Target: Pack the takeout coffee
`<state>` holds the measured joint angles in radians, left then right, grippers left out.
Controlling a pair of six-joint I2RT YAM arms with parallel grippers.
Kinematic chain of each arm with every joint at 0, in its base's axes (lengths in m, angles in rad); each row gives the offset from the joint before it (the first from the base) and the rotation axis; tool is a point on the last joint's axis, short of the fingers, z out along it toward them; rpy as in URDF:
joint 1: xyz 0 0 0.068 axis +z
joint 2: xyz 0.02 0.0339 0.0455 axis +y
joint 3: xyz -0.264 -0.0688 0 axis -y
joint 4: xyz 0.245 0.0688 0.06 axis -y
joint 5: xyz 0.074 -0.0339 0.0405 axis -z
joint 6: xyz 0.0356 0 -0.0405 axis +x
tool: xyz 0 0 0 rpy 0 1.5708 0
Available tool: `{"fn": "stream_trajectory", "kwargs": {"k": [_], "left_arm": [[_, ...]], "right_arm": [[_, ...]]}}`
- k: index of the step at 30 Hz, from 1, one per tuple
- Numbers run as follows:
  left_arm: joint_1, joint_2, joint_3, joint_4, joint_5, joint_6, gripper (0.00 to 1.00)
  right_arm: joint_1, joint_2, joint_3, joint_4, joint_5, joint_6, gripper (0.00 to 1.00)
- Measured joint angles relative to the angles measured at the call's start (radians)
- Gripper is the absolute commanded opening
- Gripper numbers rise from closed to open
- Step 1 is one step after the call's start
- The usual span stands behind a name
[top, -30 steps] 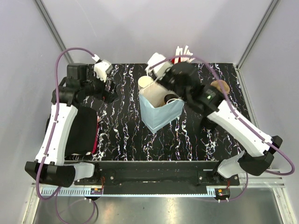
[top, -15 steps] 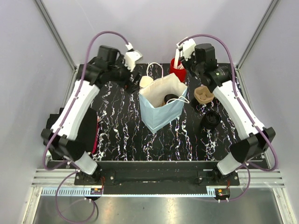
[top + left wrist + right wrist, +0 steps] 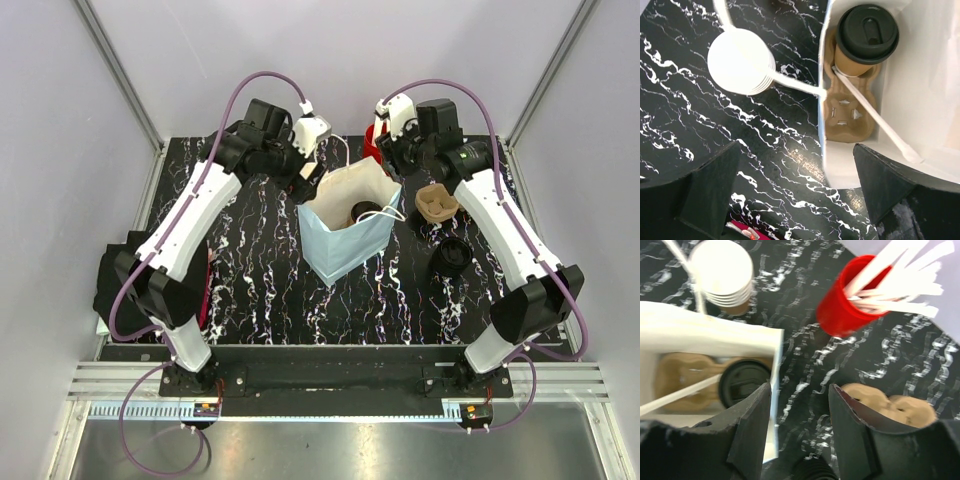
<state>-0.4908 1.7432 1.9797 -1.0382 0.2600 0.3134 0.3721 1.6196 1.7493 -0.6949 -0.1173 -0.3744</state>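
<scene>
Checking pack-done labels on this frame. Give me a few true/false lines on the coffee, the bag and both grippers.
1. The lidded coffee cup stands inside the bag. True.
2. The left gripper grips the stack of lidless cups. False: it is open and empty, and the stack stands on the table beside the bag.
3. The red cup of sticks is in the bag. False: it stands on the table, outside the bag.
4. A white stick lies across the carrier in the bag. True.
5. The right gripper is open, holding nothing. True.
</scene>
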Motion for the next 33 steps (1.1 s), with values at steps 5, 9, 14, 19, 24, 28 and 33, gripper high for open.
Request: {"fn": "stream_trajectory", "kwargs": {"k": [5, 9, 14, 19, 24, 28, 33], "left_arm": [[-0.019, 0.006, 0.017, 0.000, -0.014, 0.000, 0.99], [-0.027, 0.015, 0.018, 0.000, -0.027, -0.003, 0.99], [-0.032, 0.033, 0.018, 0.000, -0.035, -0.003, 0.93], [-0.039, 0.043, 0.018, 0.000, -0.040, -0.005, 0.78], [-0.042, 0.044, 0.019, 0.000, -0.044, -0.003, 0.75], [-0.045, 0.047, 0.030, 0.000, -0.048, -0.005, 0.54], [-0.051, 0.048, 0.037, 0.000, -0.050, -0.001, 0.43]], "right_arm": [[0.000, -0.001, -0.011, -0.007, -0.060, 0.029, 0.55], [0.000, -0.001, -0.033, -0.008, -0.063, 0.032, 0.49], [0.000, -0.001, -0.043, -0.010, -0.070, 0.033, 0.37], [0.000, -0.001, -0.046, -0.010, -0.073, 0.039, 0.30], [0.000, -0.001, -0.050, -0.015, -0.079, 0.045, 0.24], [0.000, -0.001, -0.056, -0.019, -0.077, 0.050, 0.15], [0.002, -0.001, -0.072, -0.020, -0.063, 0.058, 0.06]]}}
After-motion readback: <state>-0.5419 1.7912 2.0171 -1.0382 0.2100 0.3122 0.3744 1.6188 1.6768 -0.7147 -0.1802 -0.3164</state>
